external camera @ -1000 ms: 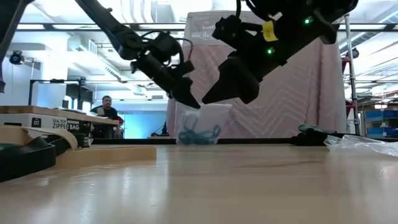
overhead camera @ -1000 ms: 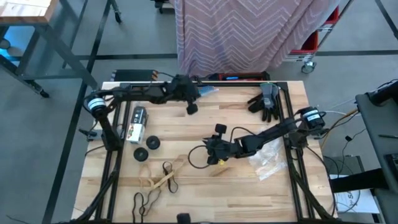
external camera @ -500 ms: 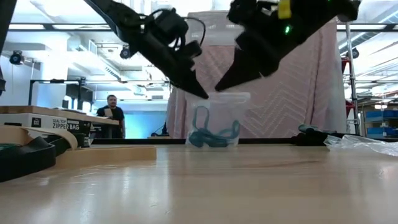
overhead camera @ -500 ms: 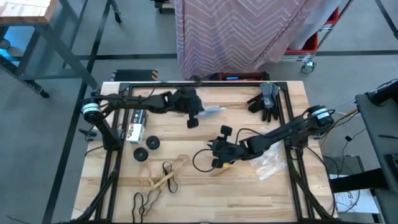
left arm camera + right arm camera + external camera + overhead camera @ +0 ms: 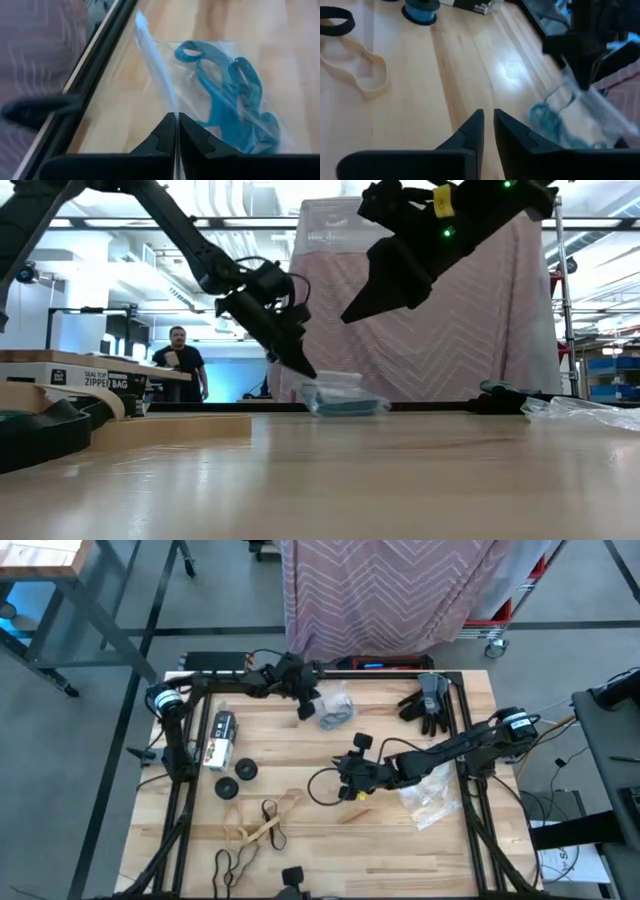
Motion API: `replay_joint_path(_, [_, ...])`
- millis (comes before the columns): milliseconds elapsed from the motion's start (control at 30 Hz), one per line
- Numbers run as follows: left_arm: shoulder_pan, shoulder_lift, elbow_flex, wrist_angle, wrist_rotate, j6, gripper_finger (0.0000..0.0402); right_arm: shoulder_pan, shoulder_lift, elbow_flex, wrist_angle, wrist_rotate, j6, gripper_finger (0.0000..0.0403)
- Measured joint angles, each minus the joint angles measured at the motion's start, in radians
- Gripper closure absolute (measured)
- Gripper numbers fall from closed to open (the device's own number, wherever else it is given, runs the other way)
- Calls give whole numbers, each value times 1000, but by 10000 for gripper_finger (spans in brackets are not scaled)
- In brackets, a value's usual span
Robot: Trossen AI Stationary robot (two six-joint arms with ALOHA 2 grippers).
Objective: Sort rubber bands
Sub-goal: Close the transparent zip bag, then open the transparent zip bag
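Blue rubber bands (image 5: 225, 95) lie inside a clear plastic bag (image 5: 336, 710) near the table's far edge. My left gripper (image 5: 176, 117) is shut on that bag. Tan rubber bands (image 5: 262, 825) and black rubber bands (image 5: 232, 862) lie loose near the front left; one tan loop (image 5: 357, 70) shows in the right wrist view. My right gripper (image 5: 340, 785) hovers over the table's middle, well above the wood (image 5: 352, 315). Its fingers are shut to a narrow slit with nothing seen between them. My left gripper pinches an edge of the clear bag (image 5: 170, 102) between its two fingertips. The fingers slant down toward the table's right. The bag's body with the blue bands (image 5: 340, 400) lies on the table beyond the fingers; only the held edge is raised.
Dark gloves (image 5: 425, 705) lie at the far right and crinkly clear bags (image 5: 430, 798) at the right. A box of zipper bags (image 5: 218, 738) and two dark rolls (image 5: 236, 778) sit at the left. A black frame rail (image 5: 330, 672) runs along the far edge. A person (image 5: 180, 365) stands far behind.
My left gripper swung toward the near edge with the bag hanging upright below it, then went back toward the far edge and down. The bag has gone from hanging to lying on the table. My right gripper has risen a little.
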Motion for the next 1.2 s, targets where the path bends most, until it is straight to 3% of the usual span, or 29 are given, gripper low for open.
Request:
replay_joint_path(133, [-8, -2, -3, -3, -62, 46, 402, -37, -7, 0, -1, 3, -31, 364])
replay_joint_path(267, [6, 0, -1, 9, -188, 58, 401, -66, -7, -1, -4, 1, 11, 357])
replay_joint_path(367, [17, 0, -1, -31, -193, 57, 393, -80, -7, -1, -26, -3, 15, 349])
replay_joint_path(500, [8, 0, -2, -43, -121, 74, 359, -122, -7, -1, -62, 13, 17, 335])
replay_joint_path(700, [-13, -3, 6, 65, -233, 72, 283, -174, -34, -1, -117, 23, 64, 315])
replay_joint_path(833, [-42, -103, 5, -76, -230, 41, 244, -165, -73, -1, -231, -4, 50, 307])
replay_joint_path(967, [-102, -246, -47, -246, -170, -53, 229, -166, -144, -1, -559, 6, 138, 305])
replay_joint_path(1100, [-225, -410, -195, -181, -148, -174, 231, -162, -227, -6, -678, 12, 249, 306])
replay_joint_path(1200, [-337, -505, -343, -32, -162, -274, 235, -158, -280, -6, -677, -62, 260, 296])
